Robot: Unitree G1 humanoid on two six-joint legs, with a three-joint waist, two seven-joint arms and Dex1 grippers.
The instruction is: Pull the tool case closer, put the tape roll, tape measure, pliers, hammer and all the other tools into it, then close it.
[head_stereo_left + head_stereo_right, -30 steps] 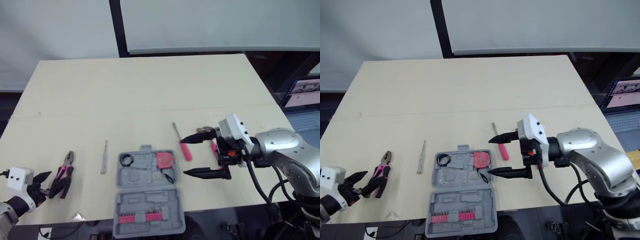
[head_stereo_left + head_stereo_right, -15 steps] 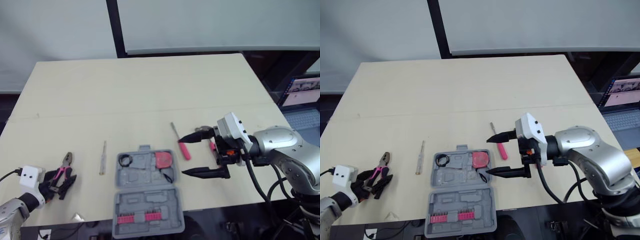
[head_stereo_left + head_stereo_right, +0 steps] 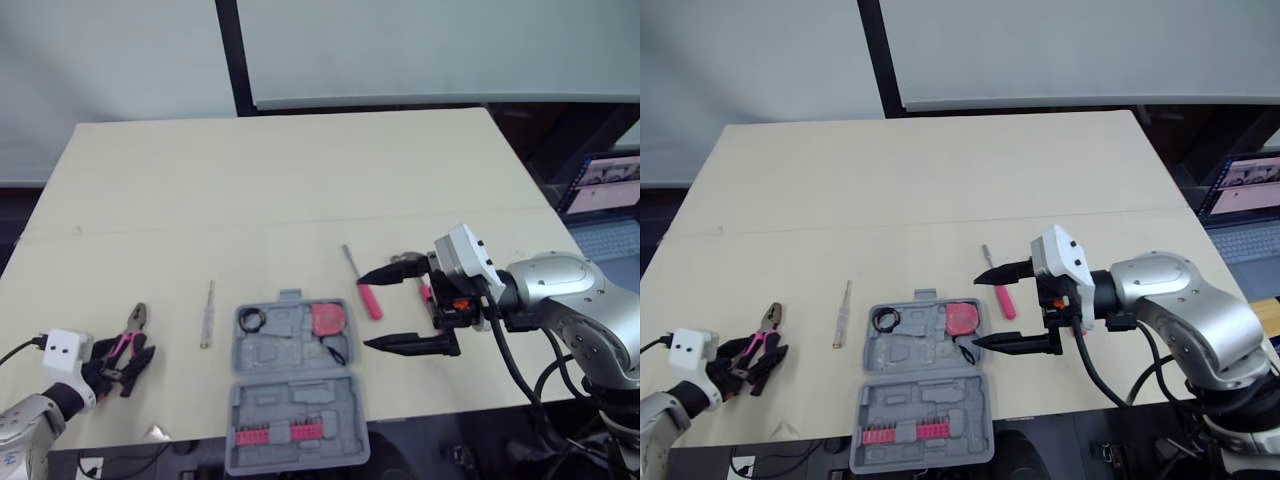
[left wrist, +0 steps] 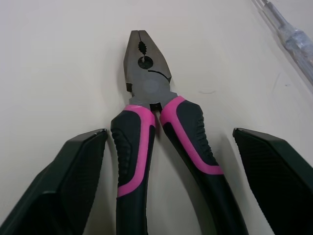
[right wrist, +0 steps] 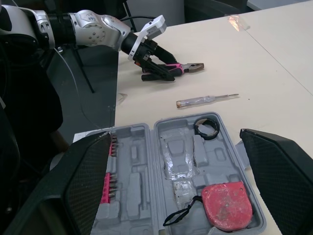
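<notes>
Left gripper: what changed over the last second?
The left gripper advanced toward the pliers; its open fingers now straddle the handles without gripping. The pliers, the tool case and the open right gripper stayed as they were.

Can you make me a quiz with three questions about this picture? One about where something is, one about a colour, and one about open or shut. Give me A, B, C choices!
1. Where is the red tape measure?
A) on the floor
B) inside the tool case
C) hanging on the wall

2. What colour are the stripes on the handles of the pliers?
A) green
B) yellow
C) pink

3. The tool case is:
A) open
B) shut
C) upside down

Answers:
1 B, it sits in a slot of the case.
2 C, pink bands run along the black handles.
3 A, both halves lie flat, showing the insides.
</notes>
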